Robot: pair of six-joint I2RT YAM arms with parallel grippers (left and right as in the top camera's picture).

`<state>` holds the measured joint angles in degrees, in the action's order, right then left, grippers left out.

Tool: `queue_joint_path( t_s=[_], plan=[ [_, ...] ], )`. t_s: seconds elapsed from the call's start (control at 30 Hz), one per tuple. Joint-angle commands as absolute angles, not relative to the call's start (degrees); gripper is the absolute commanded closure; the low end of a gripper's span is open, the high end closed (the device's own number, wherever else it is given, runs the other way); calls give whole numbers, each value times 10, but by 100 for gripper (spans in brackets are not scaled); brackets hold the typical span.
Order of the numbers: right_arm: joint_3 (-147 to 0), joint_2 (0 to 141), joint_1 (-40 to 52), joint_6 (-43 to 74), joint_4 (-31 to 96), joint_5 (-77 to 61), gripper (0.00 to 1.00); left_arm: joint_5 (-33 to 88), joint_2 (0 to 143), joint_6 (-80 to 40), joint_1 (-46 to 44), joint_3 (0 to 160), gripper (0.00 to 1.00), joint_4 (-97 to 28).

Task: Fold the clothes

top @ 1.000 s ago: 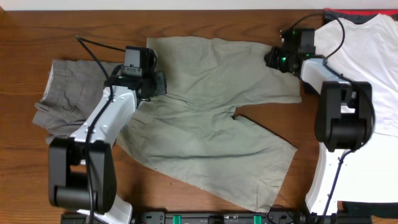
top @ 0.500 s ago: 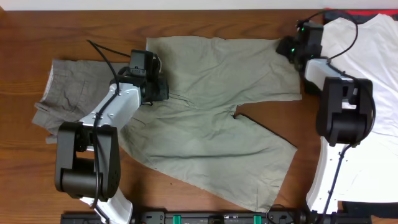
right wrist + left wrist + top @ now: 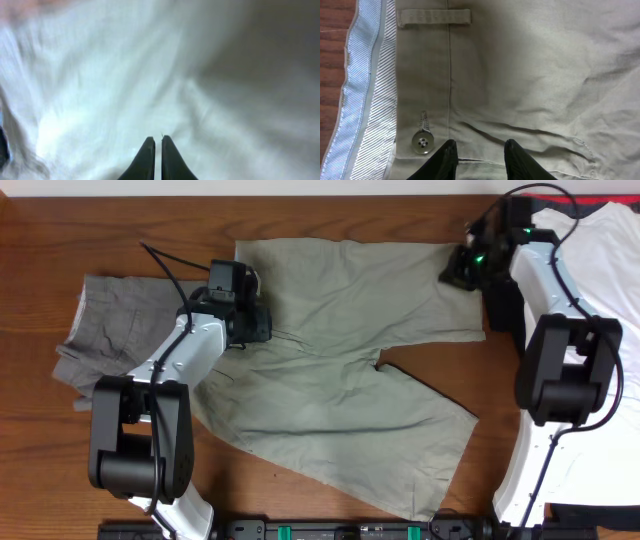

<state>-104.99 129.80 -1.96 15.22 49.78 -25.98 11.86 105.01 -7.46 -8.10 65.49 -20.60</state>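
While beneath left hand (image 3: 481, 147), khaki trousers (image 3: 545, 65).

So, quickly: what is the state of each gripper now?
Left gripper: open, over the khaki trousers.
Right gripper: closed, holding nothing visible.

No legible text, label, brand or number on anything.

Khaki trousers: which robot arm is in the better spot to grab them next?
Probably the left arm. Its jaws stand a little apart right over the khaki trousers, at the waistband beside the button. The right arm is at the leg's far end, jaws shut, its camera showing only blurry pale cloth.
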Motion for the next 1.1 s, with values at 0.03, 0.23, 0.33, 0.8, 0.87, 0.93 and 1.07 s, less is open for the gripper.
queue_joint_path(
  t_s=[0.03, 0.23, 0.33, 0.8, 0.87, 0.93, 1.07],
  plan=[
    [-1023, 1298, 28, 161, 529, -163, 93, 120, 1051, -70, -82, 651, 67, -208],
    [-973, 1335, 36, 204, 457, -74, 90, 120, 1051, -70, -82, 651, 67, -218],
    [-973, 1357, 24, 224, 436, -29, 91, 120, 1051, -70, -82, 651, 67, -220],
    [-1023, 1380, -26, 178, 283, -6, 90, 120, 1051, -71, -82, 651, 52, -209],
    [-1042, 1380, -26, 158, 288, -42, 90, 120, 1051, -71, -82, 651, 51, -211],
    [-1067, 1373, -27, 130, 312, -98, 86, 120, 1051, -71, -82, 651, 51, -221],
    [-1100, 1339, -37, 102, 363, -201, 69, 120, 1048, -71, -81, 651, 51, -253]
  ],
)
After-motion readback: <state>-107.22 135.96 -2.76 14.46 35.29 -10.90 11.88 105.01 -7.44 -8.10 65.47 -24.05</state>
